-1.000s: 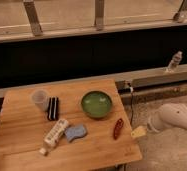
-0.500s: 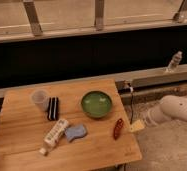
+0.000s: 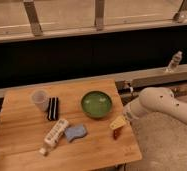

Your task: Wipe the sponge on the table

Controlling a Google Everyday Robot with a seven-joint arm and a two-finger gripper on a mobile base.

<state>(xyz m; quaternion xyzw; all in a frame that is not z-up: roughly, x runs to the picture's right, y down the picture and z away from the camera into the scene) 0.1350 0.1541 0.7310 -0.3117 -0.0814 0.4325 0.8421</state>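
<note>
I am finding the tool (image 3: 118, 122) hanging over the right part of the worktop (image 3: 22, 130), near its front right corner, at the end of the white arm (image 3: 159, 102) that is reaching in from the right. The tool is standing released, and I am seeing nothing gripped in it. A small red item (image 3: 116, 134) is lying just beneath and in front of it; I cannot tell whether the two are touching. The green bowl (image 3: 96, 104) is sitting just to the tool's left and a little further back. The sponge (image 3: 75, 132) is lying flat on the worktop, left of the tool and well clear of it, with the red item between them. A white printed bottle (image 3: 56, 132) is lying just beside the sponge on its left. Further out, a black ridged block (image 3: 52, 108) and a pale cup (image 3: 39, 99) are standing near the back left. I am judging that this layout fits the arm coming in to take the sponge. The reach to the sponge is calling for a leftward pass clear of the red item and bowl, and a descent that avoids the bottle.
</note>
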